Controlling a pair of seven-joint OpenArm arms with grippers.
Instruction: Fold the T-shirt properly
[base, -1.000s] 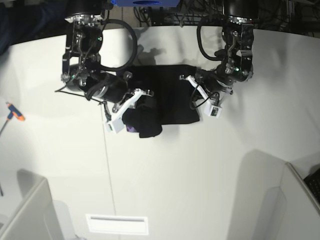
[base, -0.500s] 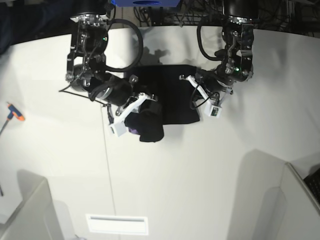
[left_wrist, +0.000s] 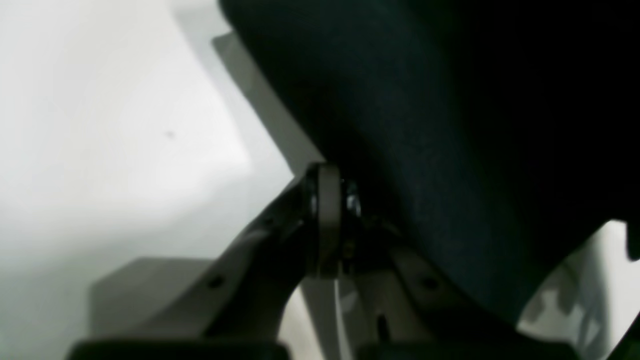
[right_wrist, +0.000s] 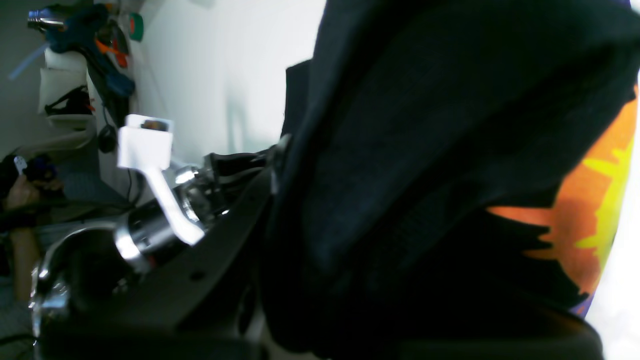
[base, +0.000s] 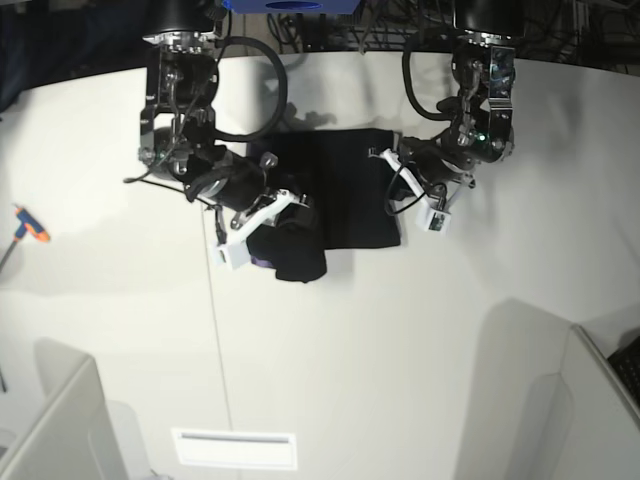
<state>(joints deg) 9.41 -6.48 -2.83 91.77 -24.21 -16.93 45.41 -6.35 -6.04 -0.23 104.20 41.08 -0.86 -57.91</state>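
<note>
Folding the black T-shirt (base: 335, 200) on the white table (base: 400, 350) goes best if the right gripper (base: 283, 222), pinching a bunched fold, carries it level across; the left gripper (base: 397, 192) rests at the opposite edge, grip hidden.

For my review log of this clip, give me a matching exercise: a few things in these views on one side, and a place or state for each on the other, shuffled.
Things:
1. T-shirt
2. right gripper
3. left gripper
4. orange-handled tool

Places or states:
A. at the cloth's edge on the base view's right
B. alone near the table's left edge
C. black cloth lying between both arms
D. holding a raised bunch of cloth showing orange print

Pairs: 1-C, 2-D, 3-A, 4-B
</note>
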